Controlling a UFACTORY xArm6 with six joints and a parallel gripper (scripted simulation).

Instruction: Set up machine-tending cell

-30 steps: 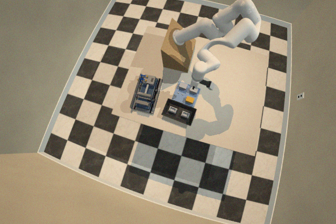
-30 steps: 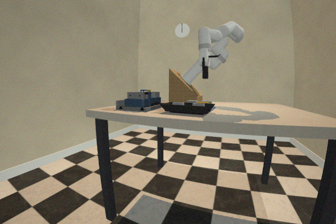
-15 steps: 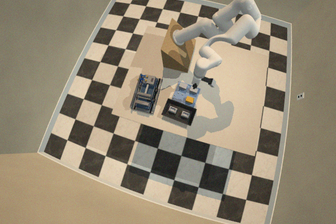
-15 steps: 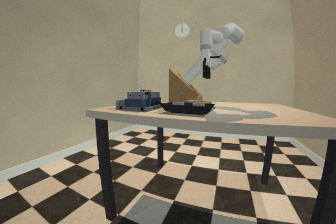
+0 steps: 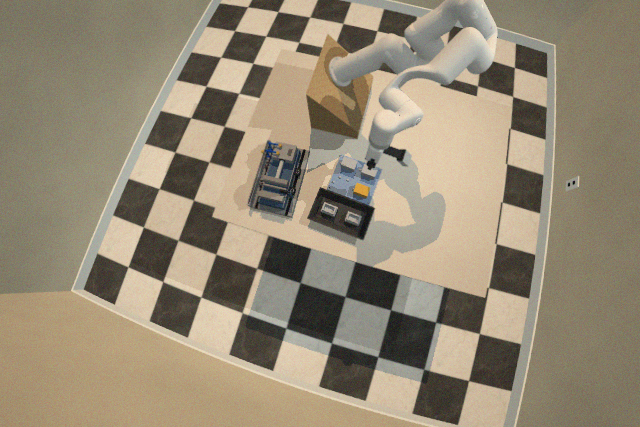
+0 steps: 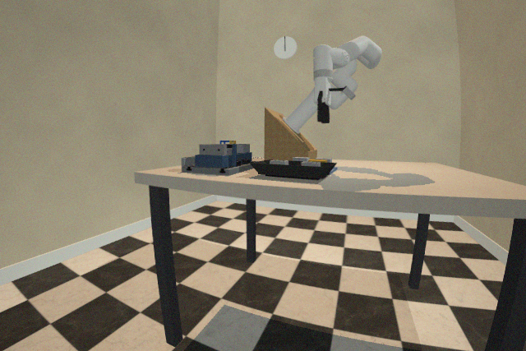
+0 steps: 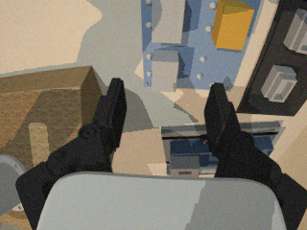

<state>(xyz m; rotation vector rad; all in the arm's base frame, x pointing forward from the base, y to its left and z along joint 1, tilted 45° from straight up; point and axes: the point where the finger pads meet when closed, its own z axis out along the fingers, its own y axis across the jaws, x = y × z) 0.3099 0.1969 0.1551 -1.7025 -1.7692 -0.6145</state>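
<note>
The blue infeed plate [image 5: 356,180] holds two grey aluminium blanks [image 5: 348,164] [image 5: 368,172] and one brass blank [image 5: 360,189]. In the wrist view the plate [image 7: 199,33] shows the aluminium blanks [image 7: 169,19] [image 7: 165,71] and the brass blank [image 7: 232,23]. The black outfeed tray [image 5: 341,213] holds two grey finished parts [image 5: 328,208] [image 5: 353,216], pocket up. The vise [image 5: 276,179] stands left of the tray; what lies in its opening is too small to tell. My gripper [image 7: 166,95] [image 6: 323,115] is open and empty, high above the plate's far edge.
A tan wedge-shaped block [image 5: 338,89] stands behind the plate and vise, at the arm's base. It also shows in the wrist view [image 7: 45,109]. Part of the vise shows between my fingers.
</note>
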